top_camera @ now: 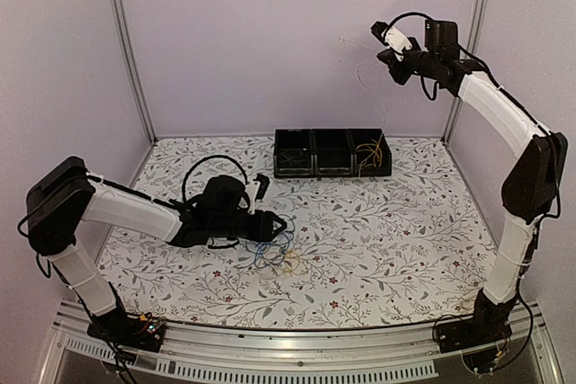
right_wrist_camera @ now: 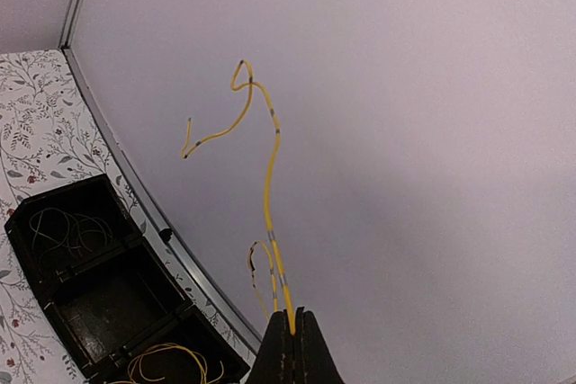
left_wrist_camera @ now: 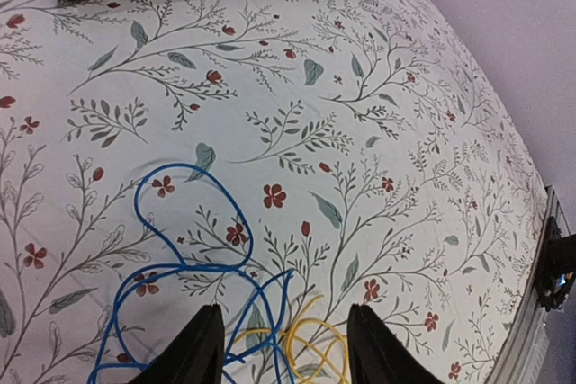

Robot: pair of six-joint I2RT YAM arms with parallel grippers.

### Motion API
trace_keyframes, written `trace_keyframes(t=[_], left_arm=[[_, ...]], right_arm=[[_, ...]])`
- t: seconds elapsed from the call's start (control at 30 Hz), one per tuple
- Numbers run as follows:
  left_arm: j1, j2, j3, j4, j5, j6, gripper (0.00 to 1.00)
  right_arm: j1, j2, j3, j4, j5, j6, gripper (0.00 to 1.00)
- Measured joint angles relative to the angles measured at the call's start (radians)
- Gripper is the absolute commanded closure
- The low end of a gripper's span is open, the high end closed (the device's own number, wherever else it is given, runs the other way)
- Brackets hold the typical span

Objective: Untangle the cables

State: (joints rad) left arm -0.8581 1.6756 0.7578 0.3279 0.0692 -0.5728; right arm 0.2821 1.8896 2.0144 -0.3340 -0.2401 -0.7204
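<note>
Blue cable (left_wrist_camera: 180,166): thin, several overlapping loops, lying flat on table (left_wrist_camera: 405,87), tangled at near end with yellow cable (left_wrist_camera: 306,334), a small coil.
Second yellow cable (right_wrist_camera: 266,191): up in air, pinched in closed right gripper (right_wrist_camera: 292,323), rising, kinked, free end curling left.
Whitish cable (right_wrist_camera: 65,227): loose coil in end compartment of black bin (right_wrist_camera: 193,308).
Yellow-orange cable (right_wrist_camera: 166,361): coiled in opposite end compartment.

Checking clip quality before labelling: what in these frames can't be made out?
Left wrist view: how the blue cable and loose yellow cable cross; the bottom edge and the open left gripper cut them off.
Top view: that tangle, partly under the left wrist.
Top view: the held yellow cable beyond the shut right gripper; too thin against the wall.
Right wrist view: yellow cables in the tray, cut by the bottom edge.
</note>
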Motion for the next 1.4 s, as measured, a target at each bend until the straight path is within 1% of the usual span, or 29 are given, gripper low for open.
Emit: trace_keyframes(t=[0.13, 0.33, 0.67, 0.8, 1.17, 1.4], left_arm=[[-0.003, 0.000, -0.002, -0.008, -0.003, 0.000, 0.52], [-0.010, 0.000, -0.002, -0.008, -0.003, 0.000, 0.52], [-0.025, 0.000, -0.002, -0.007, -0.003, -0.002, 0.52], [-0.031, 0.000, -0.003, -0.006, -0.004, -0.005, 0.52], [-0.045, -0.021, -0.058, -0.003, -0.021, -0.022, 0.52], [-0.045, -0.026, -0.065, 0.001, -0.029, -0.023, 0.52]], right_arm=[[-0.002, 0.052, 0.077, 0.007, 0.008, 0.001, 1.00], [-0.002, 0.057, 0.142, 0.064, 0.027, -0.012, 1.00], [-0.002, 0.057, 0.140, 0.109, 0.056, -0.043, 1.00], [-0.003, 0.057, 0.075, 0.143, 0.058, -0.037, 1.00], [-0.010, 0.085, -0.251, 0.179, 0.009, 0.086, 1.00], [-0.042, 0.089, -0.364, 0.196, -0.062, 0.186, 1.00]])
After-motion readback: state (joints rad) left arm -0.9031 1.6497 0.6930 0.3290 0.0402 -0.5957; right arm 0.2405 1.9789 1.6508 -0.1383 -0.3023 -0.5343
